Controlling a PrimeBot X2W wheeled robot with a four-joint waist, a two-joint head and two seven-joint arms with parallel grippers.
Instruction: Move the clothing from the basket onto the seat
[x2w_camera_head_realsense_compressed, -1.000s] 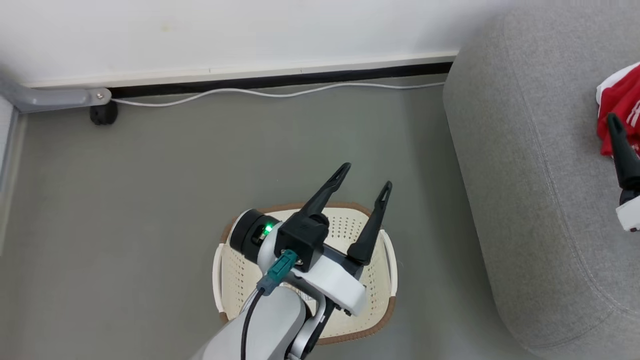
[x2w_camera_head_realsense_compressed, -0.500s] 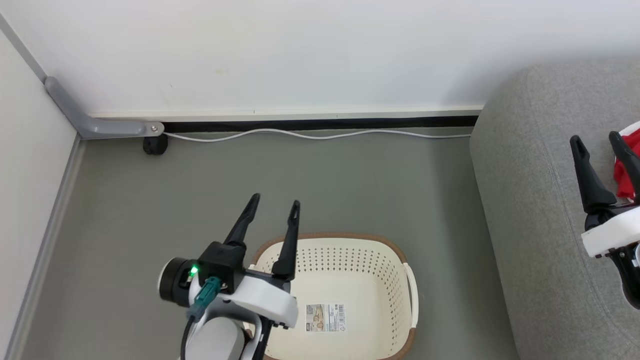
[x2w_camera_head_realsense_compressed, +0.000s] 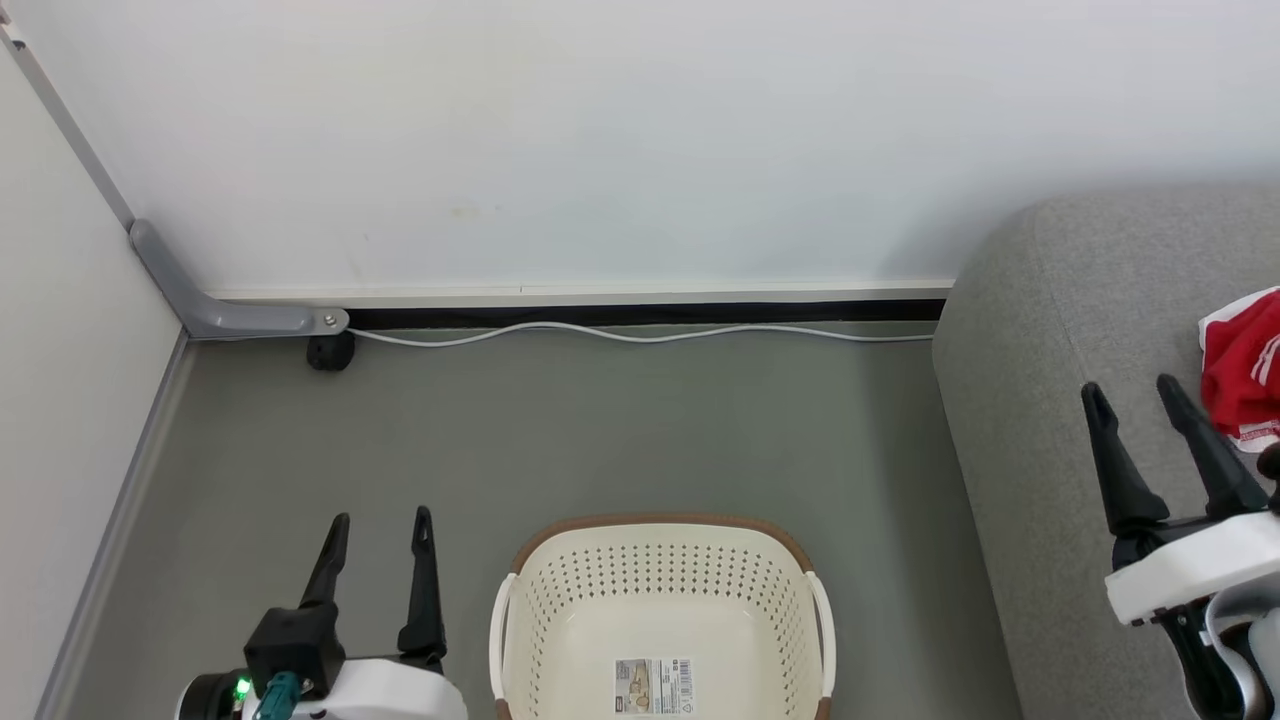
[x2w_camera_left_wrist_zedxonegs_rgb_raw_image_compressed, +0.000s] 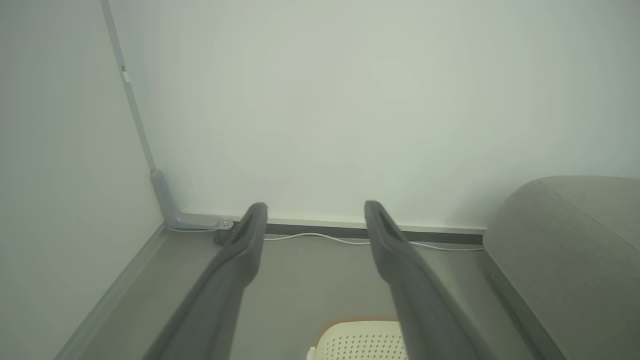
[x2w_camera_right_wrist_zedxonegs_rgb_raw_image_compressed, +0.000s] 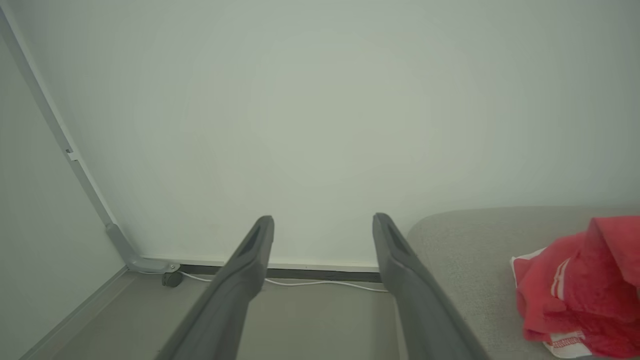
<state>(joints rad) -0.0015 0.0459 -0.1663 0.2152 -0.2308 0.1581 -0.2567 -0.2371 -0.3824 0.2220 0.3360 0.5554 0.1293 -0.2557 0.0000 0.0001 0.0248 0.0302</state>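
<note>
A: Clothing position?
B: Red clothing (x2w_camera_head_realsense_compressed: 1243, 370) lies on the grey seat (x2w_camera_head_realsense_compressed: 1060, 330), just beside the right gripper (x2w_camera_head_realsense_compressed: 1129, 388). The basket (x2w_camera_head_realsense_compressed: 660, 521) stands on the floor (x2w_camera_head_realsense_compressed: 620, 430), well apart.
A: Fingers?
B: Both pairs are spread, gripping nothing. The left gripper (x2w_camera_head_realsense_compressed: 381, 517) hovers beside the basket.
</note>
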